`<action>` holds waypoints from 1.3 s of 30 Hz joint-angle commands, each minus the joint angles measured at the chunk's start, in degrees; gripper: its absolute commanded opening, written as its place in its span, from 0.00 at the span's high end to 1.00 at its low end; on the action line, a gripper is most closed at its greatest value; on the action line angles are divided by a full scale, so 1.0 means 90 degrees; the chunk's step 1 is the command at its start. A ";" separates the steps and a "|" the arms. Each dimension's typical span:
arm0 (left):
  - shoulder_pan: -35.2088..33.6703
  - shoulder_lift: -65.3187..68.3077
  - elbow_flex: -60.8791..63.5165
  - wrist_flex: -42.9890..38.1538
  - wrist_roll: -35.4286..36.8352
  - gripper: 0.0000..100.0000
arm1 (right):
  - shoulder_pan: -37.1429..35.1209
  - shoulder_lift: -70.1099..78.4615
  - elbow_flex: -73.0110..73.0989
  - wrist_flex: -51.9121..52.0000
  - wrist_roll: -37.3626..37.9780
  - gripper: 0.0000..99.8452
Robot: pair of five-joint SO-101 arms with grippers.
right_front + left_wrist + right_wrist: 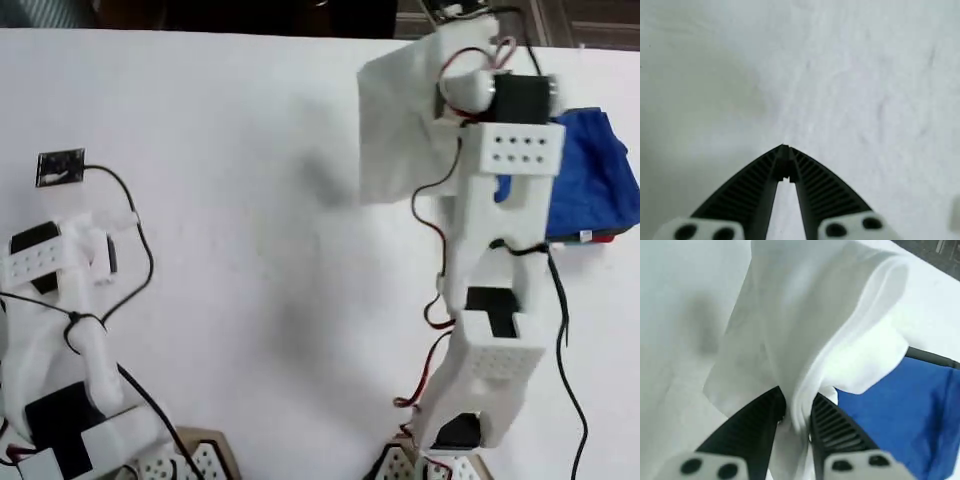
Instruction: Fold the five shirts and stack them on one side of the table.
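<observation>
Right now the step in hand looks like the stacking: a garment is held up beside the pile, ready to be set on it rather than folded. The right hand (796, 407) is clamped on a soft white cotton shirt (805, 315). Its two black ribbed fingers (750, 427) pinch several doubled layers of cloth, and the rest of the shirt hangs loose, lifted off the white worktop (230, 200).

Seen from above, the white shirt hangs just beside the folded bright blue shirt (595, 185), on the side of it toward the middle of the worktop. The right arm (495, 260) stretches out between the two. The blue shirt lies flat as the top of a low pile. A thin edge of red and dark cloth (590, 238) peeps from under it, so I judge some garments are stacked already, though I cannot tell how many.

The left hand (784, 150) is closed on nothing, its fingertips met over bare worktop, well apart from the blue shirt.

Next, I judge, the white shirt must be swung over the blue shirt and lowered square onto it before the fingers part. The cloth hangs from one pinched edge, so the layers may slide or unfold as it comes down. A slow descent, with the free end laid first, would help keep the fold.
</observation>
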 commanded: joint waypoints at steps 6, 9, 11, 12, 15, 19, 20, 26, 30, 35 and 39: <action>-0.0039 -0.0234 -0.0015 -0.0254 0.0020 0.97 | 0.1079 -0.0796 -0.0059 0.0073 0.1651 0.98; -0.0039 -0.0234 -0.0015 -0.0254 0.0020 0.97 | 0.1451 -0.0904 -0.0049 0.0073 0.2315 0.98; -0.0039 -0.0234 -0.0015 -0.0254 0.0020 0.97 | 0.1685 -0.0904 -0.0010 0.0073 0.2657 0.98; -0.0039 -0.0234 -0.0015 -0.0254 0.0020 0.97 | 0.1792 -0.0894 -0.0010 0.0073 0.2803 0.98; -0.0039 -0.0234 -0.0015 -0.0254 0.0020 0.97 | 0.2027 -0.0777 0.0000 0.0044 0.3136 0.98; 0.0020 -0.0234 -0.0015 -0.0254 0.0020 0.97 | 0.2330 -0.0151 -0.0068 -0.0063 0.3438 0.98; 0.0020 -0.0234 -0.0015 -0.0254 0.0020 0.97 | 0.2447 0.0024 -0.0068 -0.0220 0.3458 0.98; 0.0029 -0.0234 -0.0015 -0.0254 0.0020 0.97 | 0.2965 0.1060 -0.0068 -0.1460 0.3448 0.98; 0.0029 -0.0234 -0.0015 -0.0254 0.0020 0.97 | 0.3062 0.1802 -0.0068 -0.1900 0.3419 0.98; 0.0029 -0.0234 -0.0015 -0.0254 0.0020 0.97 | 0.3160 0.2271 -0.0078 -0.2330 0.2921 0.92; 0.0029 -0.0234 -0.0015 -0.0254 0.0020 0.97 | 0.3170 0.2222 -0.0186 -0.2447 0.2002 0.73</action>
